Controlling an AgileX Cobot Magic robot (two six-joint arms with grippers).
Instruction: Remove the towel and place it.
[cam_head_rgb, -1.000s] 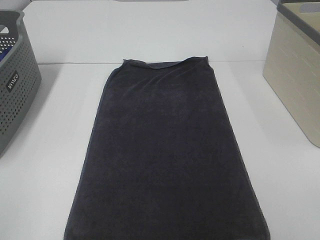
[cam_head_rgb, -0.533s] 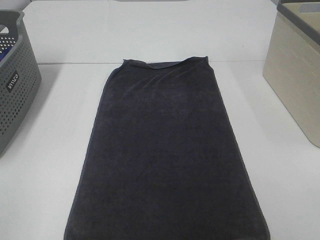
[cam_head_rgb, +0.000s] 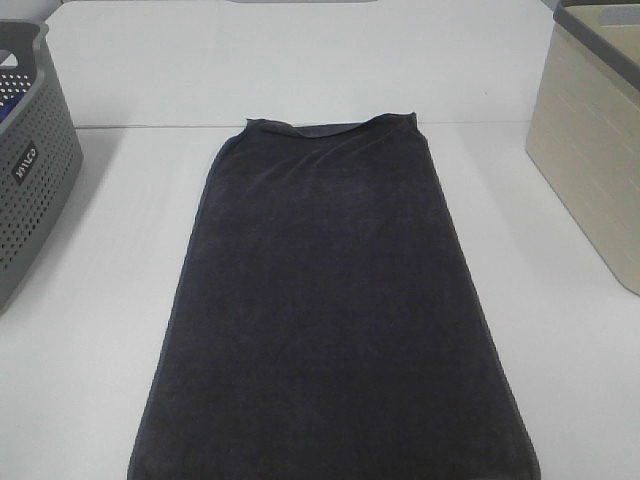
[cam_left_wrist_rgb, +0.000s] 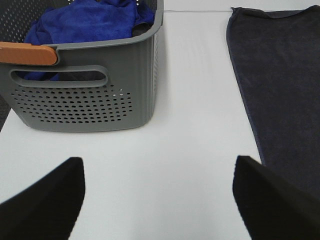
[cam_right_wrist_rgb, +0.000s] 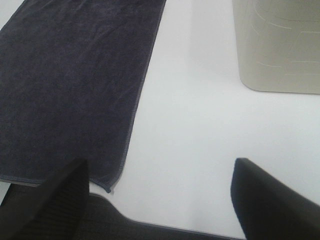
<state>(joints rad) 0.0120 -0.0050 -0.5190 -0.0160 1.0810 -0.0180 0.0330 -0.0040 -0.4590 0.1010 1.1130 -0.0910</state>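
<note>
Dark charcoal towel (cam_head_rgb: 335, 310) spread flat and lengthwise down the middle of the white table (cam_head_rgb: 560, 380), far hem slightly rippled near the table's seam, near end cut off by the lower edge of the high view. Near corners therefore unseen from above; one near corner visible only in the right wrist view, lying at the table's front edge.

Grey perforated basket (cam_head_rgb: 25, 175) at the left, cropped by the frame so only one end and part of the rim show; well apart from the towel. Small label on its wall too blurred to read. In the left wrist view, handle cut-out and an orange grip on the rim visible, with a blue cloth (cam_left_wrist_rgb: 85, 22) bunched inside, its full extent hidden by the wall.

Beige bin (cam_head_rgb: 590, 150) at the right, also cropped, contents not visible, standing clear of the towel.

Left gripper (cam_left_wrist_rgb: 159, 200) over bare table between basket and towel, jaws wide apart, nothing between them. Right gripper (cam_right_wrist_rgb: 159, 197) over bare table between towel and bin, jaws likewise spread and empty. Neither gripper visible in the high view; only dark fingertips in the wrist views.
</note>
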